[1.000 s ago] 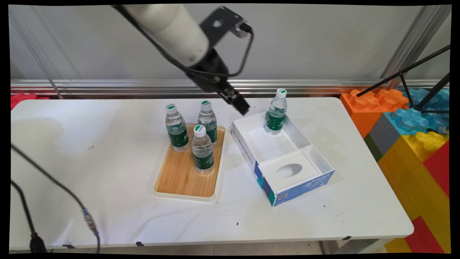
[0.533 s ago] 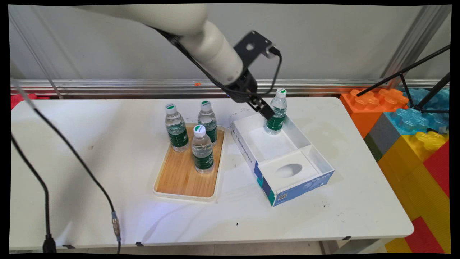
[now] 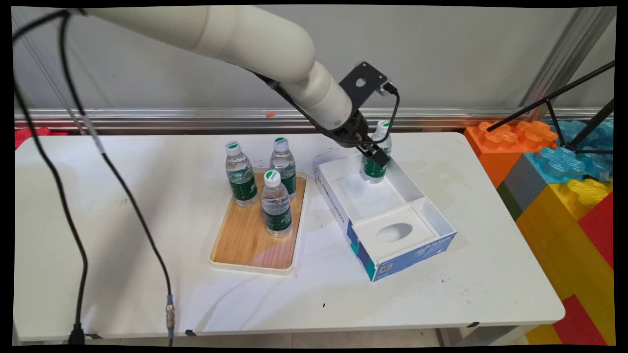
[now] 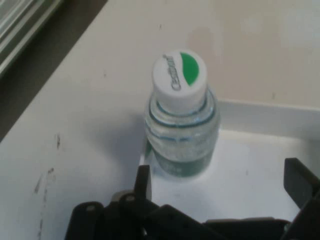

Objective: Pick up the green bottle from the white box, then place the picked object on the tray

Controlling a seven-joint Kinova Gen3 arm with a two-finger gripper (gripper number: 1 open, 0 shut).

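Gripper (image 4: 220,187) jaws are spread wide, nothing held between them; one finger (image 4: 143,182) is seen at left in the hand view, the other at the right edge. The water bottle (image 4: 182,120) stands upright just beyond the fingertips, left of the gap's centre in the hand view but not yet between the jaws, no contact seen. In the main view the gripper (image 3: 377,156) is laid in front of this bottle (image 3: 380,149), hiding its middle. The bottle is placed in the far corner of the open white box (image 3: 343,171), inside its larger compartment. A white insert with an oval hole (image 3: 394,232) is seen at the box's near end. Left of the box, three more bottles (image 3: 276,203) are stood upright on a wooden tray (image 3: 250,242). All rests on the white table (image 3: 122,206).
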